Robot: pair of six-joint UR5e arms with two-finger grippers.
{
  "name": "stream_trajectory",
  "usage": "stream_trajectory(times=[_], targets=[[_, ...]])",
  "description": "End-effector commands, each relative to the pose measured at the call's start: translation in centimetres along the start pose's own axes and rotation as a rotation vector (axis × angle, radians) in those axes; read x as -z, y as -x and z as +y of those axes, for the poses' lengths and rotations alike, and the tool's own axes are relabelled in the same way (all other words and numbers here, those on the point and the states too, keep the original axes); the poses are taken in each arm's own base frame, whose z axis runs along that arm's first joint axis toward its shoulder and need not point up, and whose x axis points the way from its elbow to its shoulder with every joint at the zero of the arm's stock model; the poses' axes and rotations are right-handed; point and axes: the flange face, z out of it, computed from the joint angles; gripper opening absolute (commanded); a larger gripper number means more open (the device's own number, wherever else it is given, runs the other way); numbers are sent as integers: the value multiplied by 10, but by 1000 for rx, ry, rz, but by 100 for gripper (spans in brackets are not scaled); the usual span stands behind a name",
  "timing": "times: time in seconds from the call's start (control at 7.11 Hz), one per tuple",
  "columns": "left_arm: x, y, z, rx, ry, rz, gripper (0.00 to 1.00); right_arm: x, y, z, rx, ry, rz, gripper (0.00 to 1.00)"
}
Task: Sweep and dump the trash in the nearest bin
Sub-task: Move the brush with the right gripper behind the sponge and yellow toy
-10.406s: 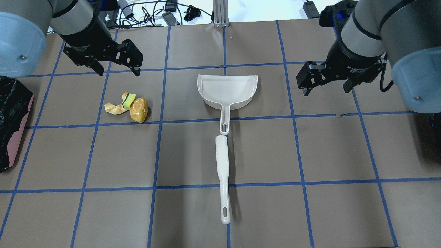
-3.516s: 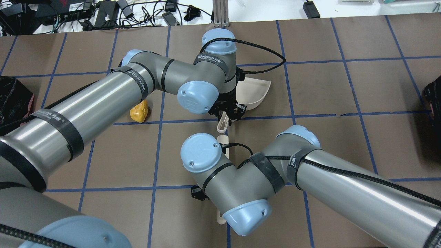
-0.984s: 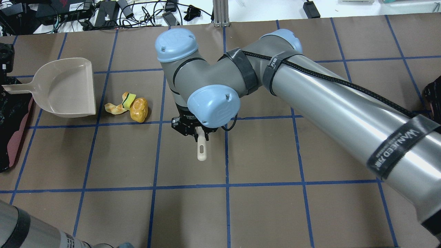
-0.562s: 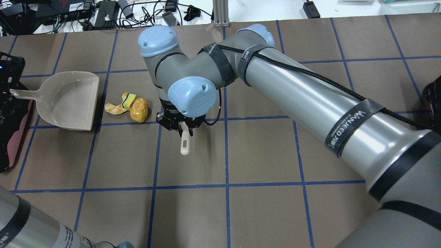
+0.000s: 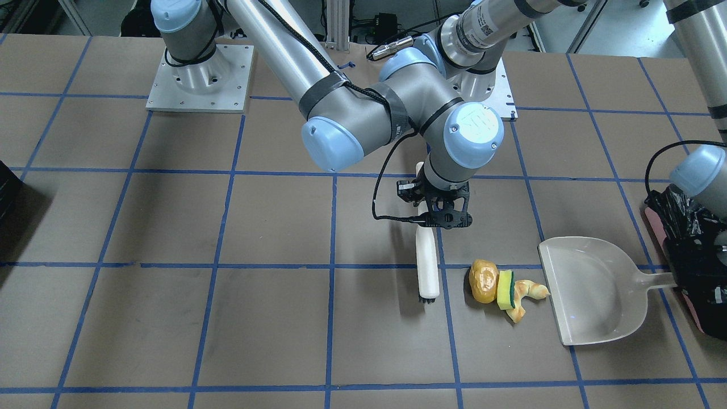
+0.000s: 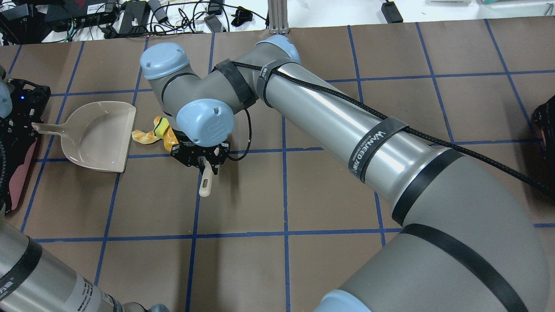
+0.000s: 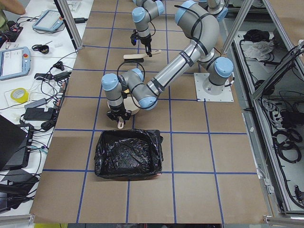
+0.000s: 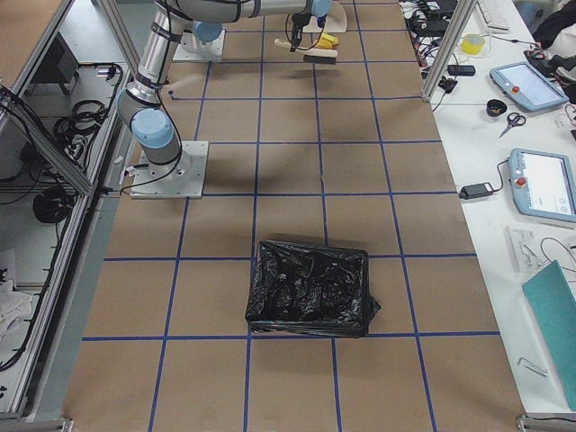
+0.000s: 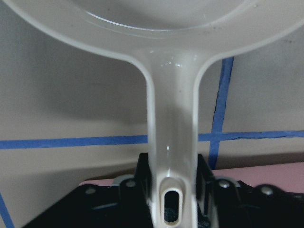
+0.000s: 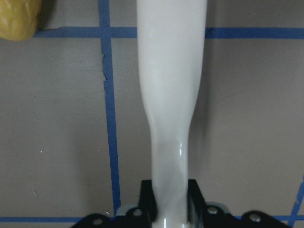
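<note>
The trash, a yellow-brown lump [image 5: 484, 281], a yellow-green sponge piece [image 5: 504, 289] and a tan croissant piece [image 5: 525, 295], lies clustered on the table. My left gripper [image 5: 681, 275] is shut on the handle of the beige dustpan [image 5: 590, 289]; the pan's lip sits against the croissant [image 6: 143, 136]. My right gripper [image 5: 436, 218] is shut on the white brush [image 5: 427, 261], whose bristles stand a short gap from the lump on the side away from the pan. The wrist views show the pan handle [image 9: 173, 142] and the brush [image 10: 171, 85]. The pink-sided, black-lined bin [image 6: 17, 173] stands just behind the left gripper [image 6: 27, 125].
Another dark bag-lined container [image 6: 544, 121] sits at the far right table edge, far from the trash. The right arm [image 6: 347, 125] stretches across the table's middle and partly hides the lump from overhead. Cables and devices [image 6: 143, 13] lie past the back edge.
My right gripper has carried the brush left, close to the trash. My left gripper has brought the dustpan right until its lip meets the croissant piece.
</note>
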Motion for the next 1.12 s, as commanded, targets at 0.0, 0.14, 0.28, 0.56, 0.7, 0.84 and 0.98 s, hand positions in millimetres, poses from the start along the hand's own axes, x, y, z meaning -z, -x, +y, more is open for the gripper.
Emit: stream_trajectory(times=[0.0, 0.14, 0.28, 0.56, 0.7, 0.84, 0.98], targets=[[-3, 2, -4, -7, -1, 2, 0, -7, 19, -5, -20, 5, -8, 0], [-2, 5, -10, -11, 0, 2, 0, -6, 27, -6, -23, -2, -15, 0], [0, 7, -16, -17, 2, 1, 0, -9, 36, -7, -34, -1, -14, 0], [-2, 7, -17, -17, 1, 5, 0, -13, 56, -20, -52, -3, -16, 0], [-2, 7, -18, -17, 0, 7, 0, -21, 64, -30, -64, -6, -19, 0], [-3, 7, -18, -16, -1, 8, 0, -21, 71, -27, -67, 3, -42, 0], [-6, 7, -19, -17, -4, 12, 0, -16, 76, -25, -71, 6, -74, 0]])
